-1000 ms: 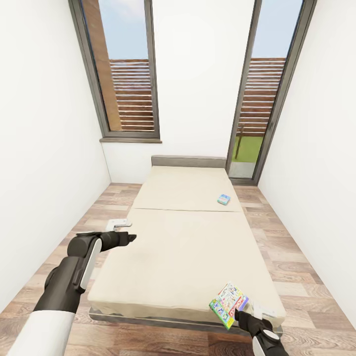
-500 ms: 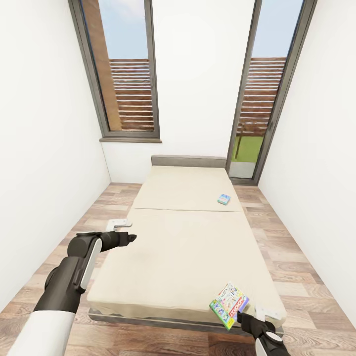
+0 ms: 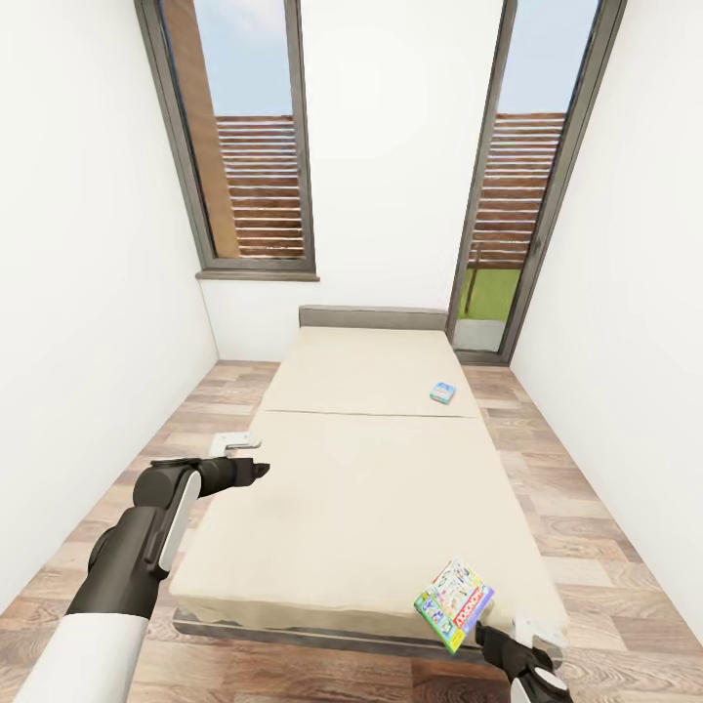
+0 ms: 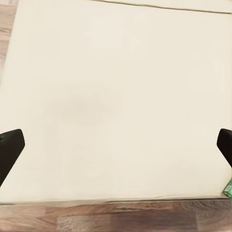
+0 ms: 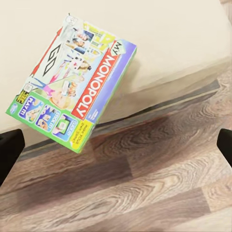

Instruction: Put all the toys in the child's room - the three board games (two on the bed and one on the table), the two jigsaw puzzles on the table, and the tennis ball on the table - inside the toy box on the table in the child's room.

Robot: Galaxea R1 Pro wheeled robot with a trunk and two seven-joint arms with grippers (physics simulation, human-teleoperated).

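The green-edged board game (image 3: 453, 603), a "My Monopoly" box (image 5: 72, 99), sits at the bed's (image 3: 371, 488) near right corner, mostly over the bed, one corner past the foot edge, tilted, its long axis running diagonally toward the bed's right edge. Whether it rests on the cover or hangs free is hard to judge. The right gripper (image 3: 513, 652) is just beside it, jaws spread wide. The small blue board game (image 3: 441, 393) lies far up the bed. The left gripper (image 3: 256, 471) hovers over the bed's left edge, jaws wide apart. Open floor flanks both sides.
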